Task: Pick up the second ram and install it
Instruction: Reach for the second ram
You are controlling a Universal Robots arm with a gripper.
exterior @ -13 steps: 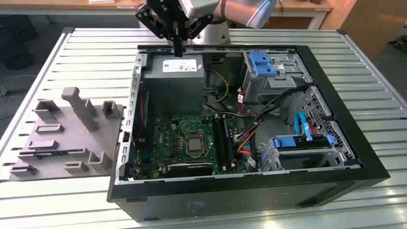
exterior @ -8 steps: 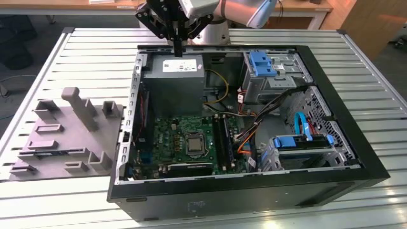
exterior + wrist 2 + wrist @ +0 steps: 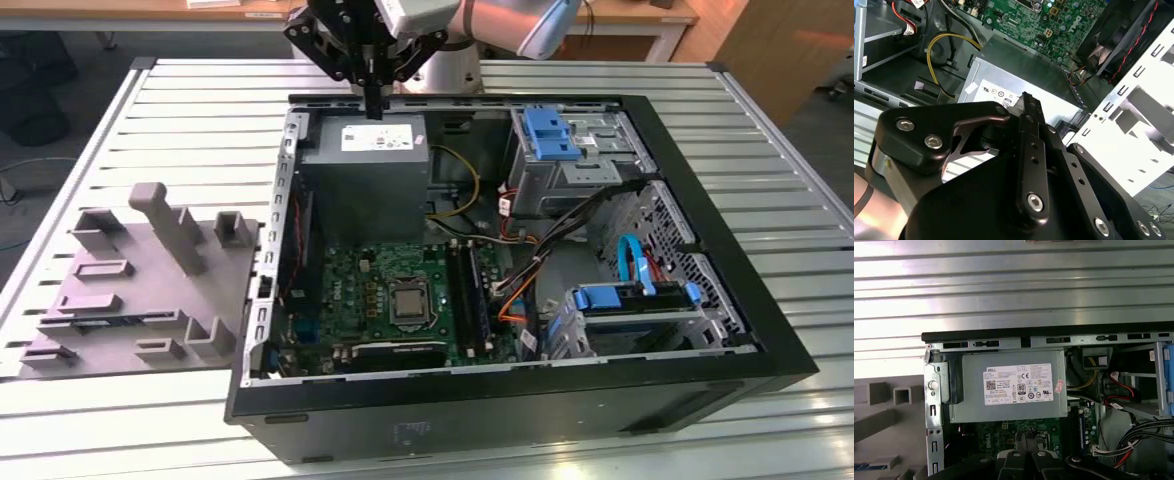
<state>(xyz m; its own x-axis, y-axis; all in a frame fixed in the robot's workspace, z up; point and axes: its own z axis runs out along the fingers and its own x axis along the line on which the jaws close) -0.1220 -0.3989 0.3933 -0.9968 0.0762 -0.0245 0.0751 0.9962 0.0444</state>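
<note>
My gripper (image 3: 376, 108) hangs at the back of the open computer case (image 3: 747, 340), just above the grey power supply (image 3: 363, 175). Its black fingers (image 3: 1026, 107) are pressed together, and I see nothing held between them. The same power supply (image 3: 1009, 390) lies under the fingertips (image 3: 1027, 437) in the first wrist view. The long ram slots (image 3: 470, 290) run beside the processor socket (image 3: 404, 303) on the green motherboard. A thin bluish strip (image 3: 107, 318) that looks like a ram stick lies in the grey fixture (image 3: 134, 290) on the exterior view's left.
Blue drive brackets (image 3: 550, 132) and a metal drive cage stand at the case's back right. Bundled cables (image 3: 534, 260) cross the middle. A fan with red wires (image 3: 1124, 35) sits by the case wall. The case rests on a slatted metal table (image 3: 174, 120).
</note>
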